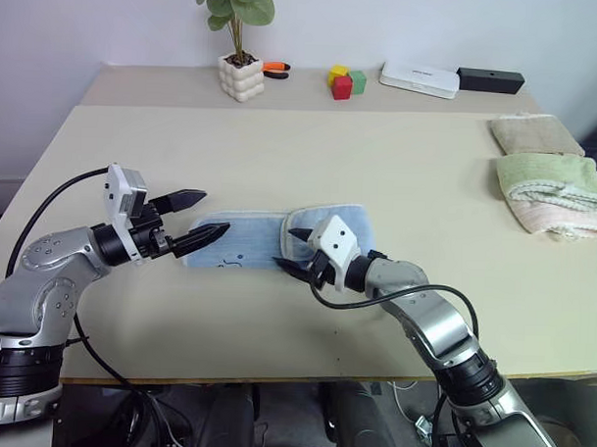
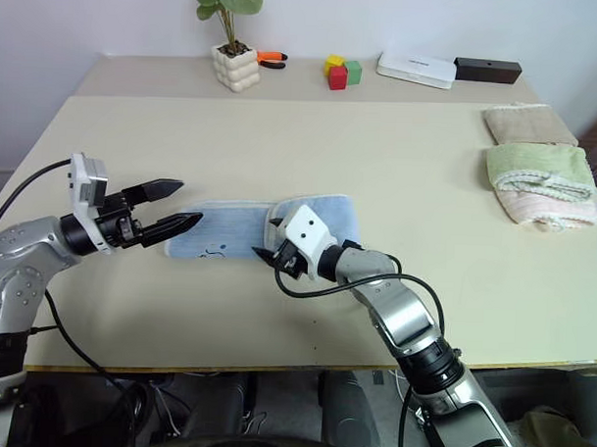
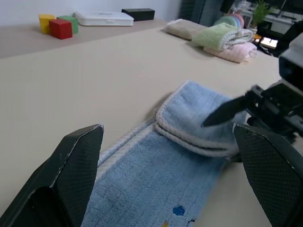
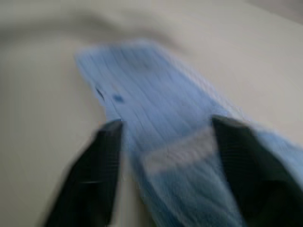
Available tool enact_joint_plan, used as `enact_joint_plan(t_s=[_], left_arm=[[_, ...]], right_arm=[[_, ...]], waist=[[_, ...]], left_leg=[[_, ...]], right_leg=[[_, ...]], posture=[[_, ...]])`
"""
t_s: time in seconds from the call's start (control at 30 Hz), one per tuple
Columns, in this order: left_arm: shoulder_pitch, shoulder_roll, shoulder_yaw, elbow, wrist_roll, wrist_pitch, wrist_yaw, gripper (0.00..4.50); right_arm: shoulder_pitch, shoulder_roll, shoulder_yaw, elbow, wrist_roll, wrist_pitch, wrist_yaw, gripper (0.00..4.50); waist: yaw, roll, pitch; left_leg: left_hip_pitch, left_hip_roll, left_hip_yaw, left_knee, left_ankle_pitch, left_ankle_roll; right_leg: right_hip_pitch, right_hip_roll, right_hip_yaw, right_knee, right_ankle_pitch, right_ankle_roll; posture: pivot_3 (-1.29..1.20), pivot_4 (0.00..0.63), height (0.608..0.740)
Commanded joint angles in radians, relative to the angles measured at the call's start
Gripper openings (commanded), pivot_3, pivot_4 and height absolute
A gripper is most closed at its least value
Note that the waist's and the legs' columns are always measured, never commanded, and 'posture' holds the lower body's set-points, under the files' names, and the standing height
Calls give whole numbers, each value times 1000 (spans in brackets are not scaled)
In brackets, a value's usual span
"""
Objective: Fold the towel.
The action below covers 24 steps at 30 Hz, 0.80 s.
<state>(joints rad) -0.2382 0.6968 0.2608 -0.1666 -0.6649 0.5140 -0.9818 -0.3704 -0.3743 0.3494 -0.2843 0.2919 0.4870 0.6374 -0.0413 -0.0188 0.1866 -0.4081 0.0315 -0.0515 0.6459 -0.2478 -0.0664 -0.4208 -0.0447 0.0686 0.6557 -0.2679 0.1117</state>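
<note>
My left tool (image 1: 199, 218) gapes wide, holding nothing. My right tool (image 1: 290, 251) is spread over the towel's (image 1: 244, 243) folded end. Soft blue terry, pale corded trim.

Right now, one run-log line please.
towel: right end folded over | left claw: open, at left end | right claw: open over fold

A towel (image 1: 249, 243) is laid flat near the front edge of a table (image 1: 379, 158), its right end folded over onto itself. The left gripper (image 1: 199, 218) is held at its left end, the right gripper (image 1: 296, 251) over the folded end. Three folded towels (image 1: 550, 178) are placed far right; a potted plant (image 1: 240, 45), blocks (image 1: 347, 82) and boxes (image 1: 451, 80) are lined along the back.
</note>
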Motion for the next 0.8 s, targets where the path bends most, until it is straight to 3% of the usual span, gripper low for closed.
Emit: enact_joint_plan(t_s=[0.03, 0.1, 0.17, 0.2, 0.3, 0.43, 0.47, 0.8], left_arm=[[-23, 9, 12, 0, -5, -22, -12, 4500], [-30, 6, 7, 5, -4, -23, -13, 4500], [-32, 0, 3, 6, -3, -25, -12, 4500], [-32, -2, 2, 6, -3, -25, -11, 4500], [-30, -8, -1, 4, -5, -22, -8, 4500], [-11, -27, -10, -21, -14, -8, 6, 4500], [-6, -31, -13, -29, -19, 0, 9, 4500], [72, -65, -30, -106, -27, 14, 47, 4500]], right_arm=[[-24, 17, -150, -133, 255, 161, 48, 4455], [-52, 53, -227, -128, 326, 209, 5, 4455], [-106, 92, -307, -41, 299, 178, -87, 4455], [-129, 109, -338, 1, 280, 162, -128, 3822], [-155, 138, -382, 107, 196, 60, -206, 2563], [-119, 130, -318, 178, 89, -49, -187, 399], [-110, 132, -306, 189, 76, -63, -179, 39], [35, 126, -106, 451, -205, -316, -161, 39]], waist=[[0, 0, 0], [-2, 0, 0], [-4, 0, 0], [-5, 0, 0], [0, 0, 0], [-2, 0, 0], [-3, 0, 0], [-3, -1, -1]], left_leg=[[0, 0, 0, 0, 0, 0], [0, 0, -1, 0, 0, 0], [0, 0, -1, 0, 0, 0], [0, 0, -1, 0, 0, 0], [0, 0, -1, 0, 0, 0], [0, 0, 0, -1, 0, 0], [0, 0, 0, -1, 0, 0], [1, 0, 0, -1, 0, 0]], right_leg=[[0, 0, 0, 0, 0, 0], [0, 0, -1, 0, 0, 0], [0, 0, -1, 0, 0, 0], [0, 1, -1, 0, 0, 0], [0, 1, -1, 0, 0, 0], [0, 0, -1, 0, 0, 0], [0, 0, -1, 0, 0, 0], [0, 0, -1, 0, 0, 0]], posture=[[0, 150, 740], [0, 150, 740], [0, 150, 740], [0, 150, 740], [0, 150, 740], [0, 150, 740], [0, 150, 740], [0, 150, 740]])
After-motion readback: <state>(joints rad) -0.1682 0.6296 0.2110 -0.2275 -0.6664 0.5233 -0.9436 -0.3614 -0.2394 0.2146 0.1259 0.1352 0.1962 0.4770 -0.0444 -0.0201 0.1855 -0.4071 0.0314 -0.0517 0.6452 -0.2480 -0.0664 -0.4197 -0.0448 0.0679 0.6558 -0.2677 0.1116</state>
